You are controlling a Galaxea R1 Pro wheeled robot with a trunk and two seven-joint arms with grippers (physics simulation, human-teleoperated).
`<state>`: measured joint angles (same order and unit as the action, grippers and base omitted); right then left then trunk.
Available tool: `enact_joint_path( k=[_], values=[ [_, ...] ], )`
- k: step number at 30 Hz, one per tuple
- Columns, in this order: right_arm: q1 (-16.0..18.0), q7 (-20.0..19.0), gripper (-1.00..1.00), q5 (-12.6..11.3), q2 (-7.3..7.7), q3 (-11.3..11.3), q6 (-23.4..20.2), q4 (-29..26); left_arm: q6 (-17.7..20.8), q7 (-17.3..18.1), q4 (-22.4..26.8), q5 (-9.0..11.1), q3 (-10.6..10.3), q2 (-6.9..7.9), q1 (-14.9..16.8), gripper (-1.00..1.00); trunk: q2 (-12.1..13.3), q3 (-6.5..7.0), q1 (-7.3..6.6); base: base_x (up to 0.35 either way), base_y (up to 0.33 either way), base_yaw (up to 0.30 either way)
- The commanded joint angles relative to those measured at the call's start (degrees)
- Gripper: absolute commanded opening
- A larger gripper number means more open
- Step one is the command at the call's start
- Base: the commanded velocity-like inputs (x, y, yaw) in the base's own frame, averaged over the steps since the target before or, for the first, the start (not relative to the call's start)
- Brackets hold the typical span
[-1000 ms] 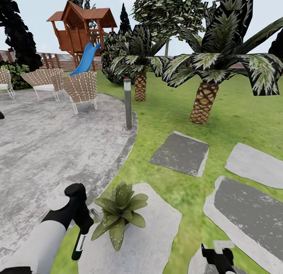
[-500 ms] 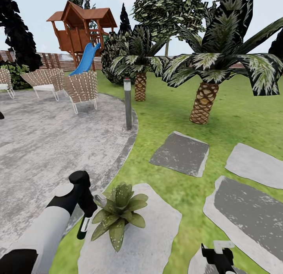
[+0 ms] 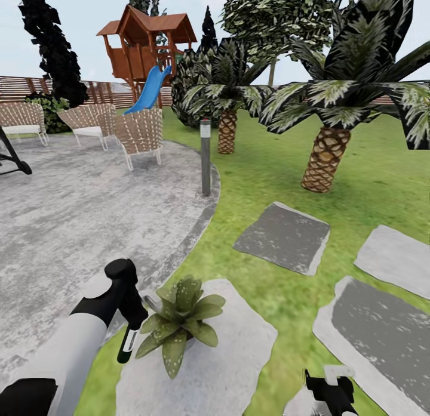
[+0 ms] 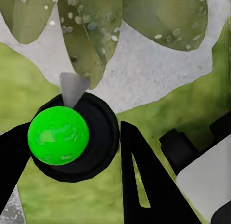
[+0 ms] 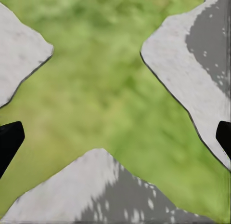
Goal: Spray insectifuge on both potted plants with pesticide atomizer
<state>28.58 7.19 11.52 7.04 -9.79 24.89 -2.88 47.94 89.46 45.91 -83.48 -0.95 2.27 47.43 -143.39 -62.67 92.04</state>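
the pesticide atomizer (image 3: 127,339) hung in the left gripper (image 3: 132,320) near the bottom left of the head view, its slim dark body with white label pointing down and its pale nozzle reaching toward the potted plant (image 3: 177,320) just to its right. that plant sat on a pale stepping stone (image 3: 227,356) at the near edge of the round grey patio (image 3: 71,225), with lawn (image 3: 269,183) to the right. far off stood wicker chairs (image 3: 140,132), a bollard lamp (image 3: 205,156), two palms (image 3: 325,105) and a wooden playhouse with a blue slide (image 3: 149,52). the right gripper (image 3: 331,392) showed at the bottom edge, near right

in the left wrist view the black fingers (image 4: 144,185) were clamped on the atomizer's round dark head, a bright green ball (image 4: 58,135) upon it, the pale nozzle (image 4: 73,88) aimed at the speckled leaves (image 4: 91,36) beyond

in the right wrist view the finger tips (image 5: 9,142) stood wide apart at either edge, holding nothing, over grass and grey stones (image 5: 192,74)
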Motion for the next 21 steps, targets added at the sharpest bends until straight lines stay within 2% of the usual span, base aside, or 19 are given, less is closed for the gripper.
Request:
enact_joint_path(
  k=[1,9,18,21],
  values=[
    [0.05,0.20,1.00,0.61,-0.01,-0.40,0.15,0.07,0.58,0.54,0.05,-0.46,-0.10,0.02,0.03,-1.00,-0.02,-0.05,-0.03,-0.177,-0.227,0.012],
    [0.05,0.20,1.00,0.61,-0.01,-0.40,0.15,0.07,0.66,0.54,0.05,-0.54,-0.10,0.08,0.03,-1.00,-0.02,-0.05,-0.03,-0.211,-0.201,0.023],
    [0.04,0.20,1.00,0.61,-0.01,-0.40,0.15,0.07,0.82,0.54,0.05,-0.70,-0.10,-0.06,0.03,-1.00,-0.02,-0.05,-0.03,0.154,-0.209,0.257],
    [0.05,0.20,1.00,0.61,-0.01,-0.40,0.15,0.07,0.91,0.54,0.05,-0.72,-0.10,0.00,0.03,-1.00,-0.02,-0.05,-0.03,-0.001,-0.262,0.106]
  ],
)
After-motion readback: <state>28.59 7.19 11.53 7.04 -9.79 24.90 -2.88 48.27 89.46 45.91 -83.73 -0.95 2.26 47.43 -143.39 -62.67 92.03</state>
